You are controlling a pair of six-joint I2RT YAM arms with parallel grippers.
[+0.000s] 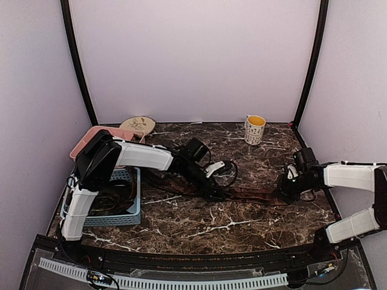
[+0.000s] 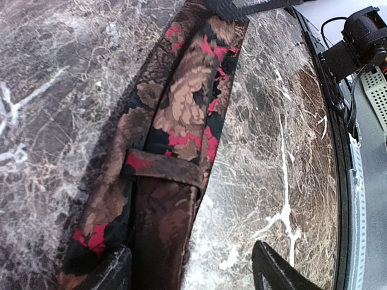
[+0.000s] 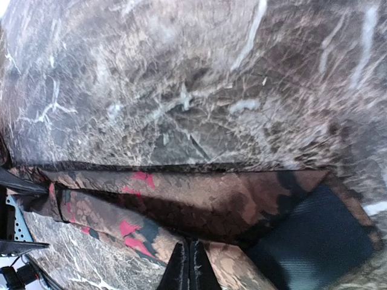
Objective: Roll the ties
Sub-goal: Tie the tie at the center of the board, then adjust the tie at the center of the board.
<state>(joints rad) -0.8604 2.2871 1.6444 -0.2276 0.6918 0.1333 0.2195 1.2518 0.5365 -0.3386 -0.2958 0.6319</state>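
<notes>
one tie [image 1: 253, 194] is lying flat and stretched out on the marble table [image 1: 199, 226], on the near side of the mug [image 1: 255, 128] and well apart from it, running crosswise from below the mug off to the mug's left. the right gripper [image 3: 188, 264] is sitting closed at the end of the tie nearer the mug, its tips together on the patterned fabric beside the dark lining [image 3: 314, 238] (whether any cloth is pinched between them, i cannot tell). the left gripper [image 2: 193, 270] is hanging open over the middle of the tie, farther left of the mug, with one finger [image 2: 115, 272] over the fabric's edge and the other over bare marble. the keeper loop [image 2: 164, 170] is showing just ahead of it, so the tie is lying back side up.

no coil is showing yet, so the rolling looks to be only starting, with the strip being laid straight. the next move is probably calling for the left jaws to close on their part of the tie and turn it over onto itself, with the right end being pinned flat so the strip is not skewing.
</notes>
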